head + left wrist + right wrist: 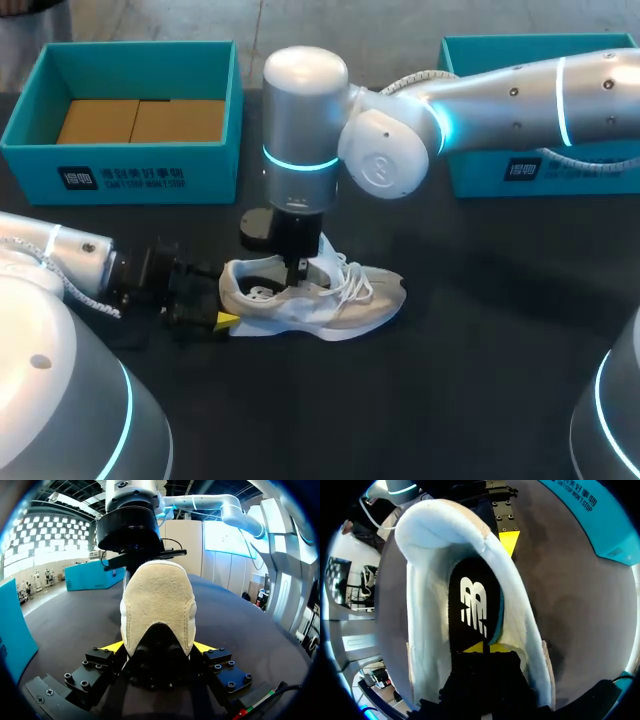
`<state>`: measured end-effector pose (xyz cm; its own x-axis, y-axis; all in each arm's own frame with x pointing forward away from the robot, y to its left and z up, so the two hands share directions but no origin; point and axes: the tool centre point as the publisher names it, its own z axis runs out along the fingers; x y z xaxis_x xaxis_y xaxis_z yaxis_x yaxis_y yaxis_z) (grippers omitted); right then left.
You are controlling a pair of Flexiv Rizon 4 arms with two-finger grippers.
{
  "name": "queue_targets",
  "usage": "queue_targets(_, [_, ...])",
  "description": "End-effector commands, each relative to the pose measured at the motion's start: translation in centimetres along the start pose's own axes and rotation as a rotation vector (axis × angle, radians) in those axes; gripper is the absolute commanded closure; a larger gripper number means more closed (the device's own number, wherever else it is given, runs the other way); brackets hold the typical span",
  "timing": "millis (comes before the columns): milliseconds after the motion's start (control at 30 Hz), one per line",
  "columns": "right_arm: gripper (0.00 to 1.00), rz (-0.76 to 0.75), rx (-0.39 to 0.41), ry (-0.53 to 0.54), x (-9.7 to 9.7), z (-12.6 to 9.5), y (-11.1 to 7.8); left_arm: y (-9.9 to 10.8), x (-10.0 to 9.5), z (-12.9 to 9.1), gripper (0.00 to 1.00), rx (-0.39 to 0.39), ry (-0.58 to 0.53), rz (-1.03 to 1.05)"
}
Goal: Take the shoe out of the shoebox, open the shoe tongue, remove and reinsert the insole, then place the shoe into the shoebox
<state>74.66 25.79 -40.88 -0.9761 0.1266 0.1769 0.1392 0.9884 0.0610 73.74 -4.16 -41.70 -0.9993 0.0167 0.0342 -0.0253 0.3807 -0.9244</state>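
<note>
Shoe (320, 300), white with loose laces, standing on its sole near the middle of the dark surface (480, 380), heel toward the left edge and toe toward the right, with its black insole (472, 605) showing inside the opening. Left claw (157, 647) pinches the heel from both sides, yellow tips against the suede, while right claw (484, 647), reaching down into the opening, has its tips pressed almost together on the toe-ward part of the insole. Teal shoebox (130, 55) with brown cardboard inside stands at the far left corner; second teal shoebox (500, 45) stands at the far right corner, partly behind the right arm.
</note>
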Motion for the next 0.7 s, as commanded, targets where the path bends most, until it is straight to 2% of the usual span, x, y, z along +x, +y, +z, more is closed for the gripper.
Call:
queue_targets(33, [1.0, -0.007, -0.002, -0.019, 1.6, 1.3, -1.4, 0.3, -0.2, 0.2, 1.0, -0.002, -0.003, -0.001])
queue_targets(267, [1.0, -0.024, 0.005, -0.044, 1.5, -0.4, -2.0, 0.3, -0.2, 0.2, 1.0, -0.002, -0.003, -0.001])
queue_targets(500, [1.0, -0.059, -0.064, -0.103, 0.9, -1.7, -2.0, 0.3, -0.2, 0.2, 1.0, -0.002, -0.003, -0.001])
queue_targets(700, [1.0, -0.13, -0.163, -0.159, 0.3, -3.1, -2.2, 0.3, -0.2, 0.2, 1.0, -0.002, -0.003, -0.001])
